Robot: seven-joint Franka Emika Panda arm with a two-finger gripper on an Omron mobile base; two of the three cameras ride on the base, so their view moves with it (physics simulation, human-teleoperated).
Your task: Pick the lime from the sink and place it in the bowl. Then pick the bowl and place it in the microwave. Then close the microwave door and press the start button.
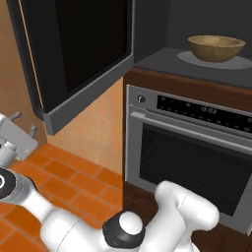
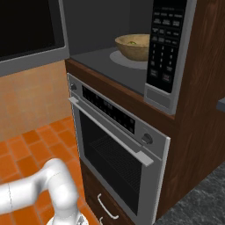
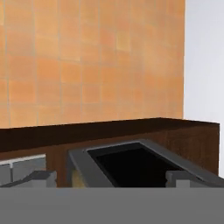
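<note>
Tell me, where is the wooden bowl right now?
The bowl sits on the pale round plate inside the open microwave, above the steel oven, left of the button panel.

Steel oven [image 1: 192, 152] built into dark wood cabinet [image 2: 197, 145], w/ black display strip [image 1: 206, 109], round knob [image 1: 141, 99] at its left end, bar handle [image 2: 110, 132] across windowed door. Drawer w/ small pull [image 2: 107, 206] below oven. Orange tile floor [image 1: 69, 182], paler orange tile wall [image 3: 87, 57]. White wall strip [image 3: 203, 61] beside tiles in hand view.
</note>
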